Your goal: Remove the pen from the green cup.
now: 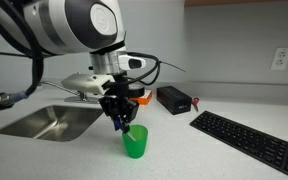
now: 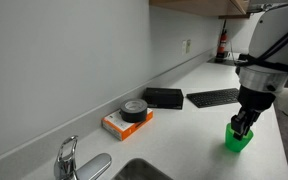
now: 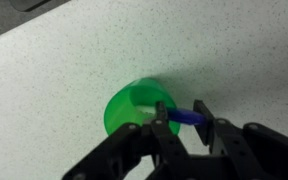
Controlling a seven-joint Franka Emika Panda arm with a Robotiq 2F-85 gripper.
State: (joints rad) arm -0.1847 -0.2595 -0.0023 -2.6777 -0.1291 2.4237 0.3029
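Note:
The green cup (image 1: 135,142) stands upright on the speckled white counter, and it shows in both exterior views (image 2: 238,138). In the wrist view the cup (image 3: 129,108) lies just beyond my fingers. The blue-purple pen (image 3: 187,117) leans out over the cup's rim. My gripper (image 3: 184,108) hangs straight over the cup with one finger on each side of the pen's upper end. A gap wider than the pen shows between the fingers. In the exterior views the fingertips (image 1: 121,124) (image 2: 242,126) are at the cup's rim. The pen's lower part shows inside the cup.
A steel sink (image 1: 49,122) lies beside the cup, with its faucet (image 2: 69,157). A black keyboard (image 1: 249,140) and a black box (image 1: 174,99) sit further along the counter. A tape roll rests on an orange box (image 2: 127,118) by the wall.

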